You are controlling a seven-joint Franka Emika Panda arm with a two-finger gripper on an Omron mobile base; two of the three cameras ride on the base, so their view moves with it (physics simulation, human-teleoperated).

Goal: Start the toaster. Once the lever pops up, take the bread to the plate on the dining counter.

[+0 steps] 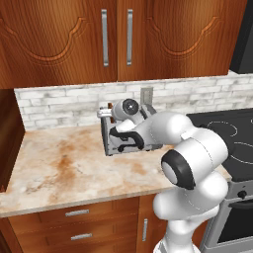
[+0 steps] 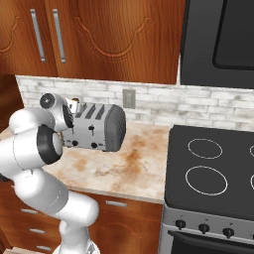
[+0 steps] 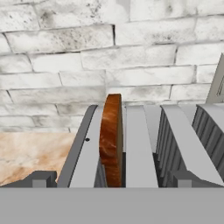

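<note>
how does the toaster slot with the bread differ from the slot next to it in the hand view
The bread slot holds the bread, a brown slice standing upright on edge and sticking up above the toaster top; the neighbouring slot shows nothing rising from it. The bread slot sits at the toaster's outer end, the neighbouring slot further in. Both are long, narrow, parallel openings running toward the brick wall.

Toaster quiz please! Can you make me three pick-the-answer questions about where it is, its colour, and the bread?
1. Where does the toaster stand?
A. on the stove
B. on the counter by the brick wall
C. in a drawer

2. What colour is the toaster?
A. silver-grey
B. red
C. green

3. How is the bread?
A. lying flat on the counter
B. standing up in a slot
C. on a plate

Answers: 1 B, it sits on the stone counter. 2 A, grey body. 3 B, the hand view shows the slice upright in a slot.
</note>
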